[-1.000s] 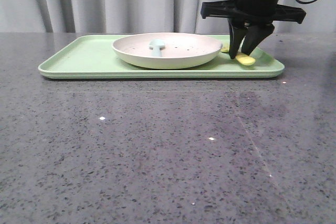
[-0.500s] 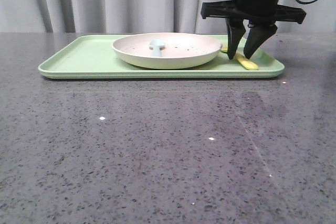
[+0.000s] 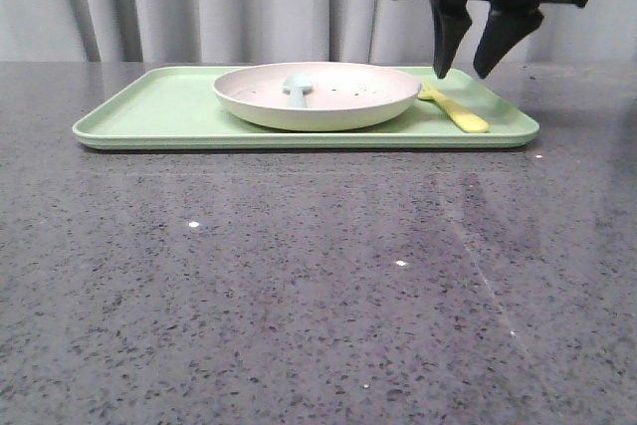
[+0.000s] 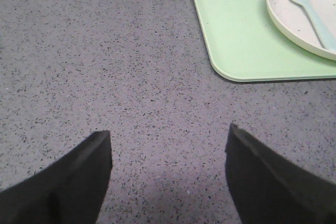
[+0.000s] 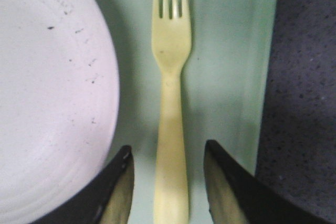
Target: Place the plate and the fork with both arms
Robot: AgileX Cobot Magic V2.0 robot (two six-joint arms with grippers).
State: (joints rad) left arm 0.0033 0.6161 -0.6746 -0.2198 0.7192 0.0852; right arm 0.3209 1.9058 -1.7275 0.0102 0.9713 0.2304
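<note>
The cream-pinkish plate point(image 3: 318, 95) sits on the light-green tray point(image 3: 159, 111); it also shows in the left wrist view point(image 4: 294, 22) and the right wrist view point(image 5: 47, 93). The yellow fork point(image 3: 456, 110) lies flat on the tray just right of the plate, also seen in the right wrist view point(image 5: 170, 103). My right gripper point(image 3: 469, 73) hangs open and empty above the fork, its jaws either side of the handle point(image 5: 168, 153) with gaps. My left gripper point(image 4: 168, 137) is open and empty over bare table, off the tray's corner; it is out of the front view.
A pale blue-green spoon point(image 3: 297, 87) lies in the plate, also in the left wrist view point(image 4: 310, 9). The grey speckled table point(image 3: 318, 276) stretches in front of the tray. A grey curtain point(image 3: 199, 2) hangs behind.
My right gripper let go of the fork, opened and rose well above it. The fork now lies flat on the tray beside the plate.
</note>
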